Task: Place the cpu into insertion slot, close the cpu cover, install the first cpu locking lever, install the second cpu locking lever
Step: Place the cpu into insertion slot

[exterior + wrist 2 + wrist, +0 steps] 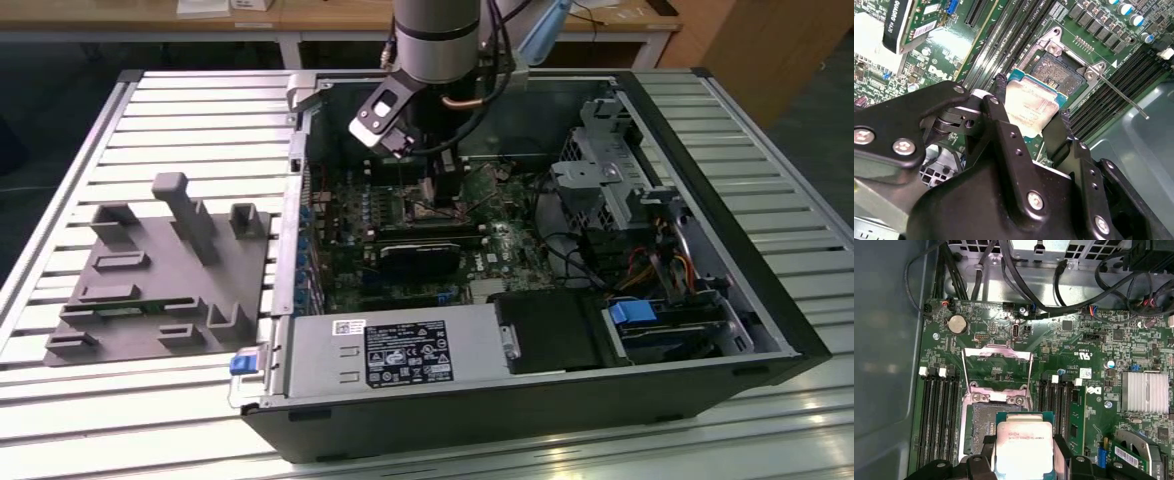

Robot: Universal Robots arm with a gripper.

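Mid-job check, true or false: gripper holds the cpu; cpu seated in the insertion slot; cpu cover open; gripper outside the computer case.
1. The gripper holds the cpu. True.
2. The cpu is seated in the insertion slot. False: the gripper holds it, and the slot's dark centre shows bare.
3. The cpu cover is flipped open. True.
4. The gripper is outside the computer case. False: it reaches down inside the open case.

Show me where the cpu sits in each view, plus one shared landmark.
Exterior view: too small to tell; the gripper reaches down to the green board.
Second wrist view: cpu held in the gripper, beside the insertion slot.
First wrist view: cpu overlapping one edge of the insertion slot.
Shared landmark: the insertion slot.
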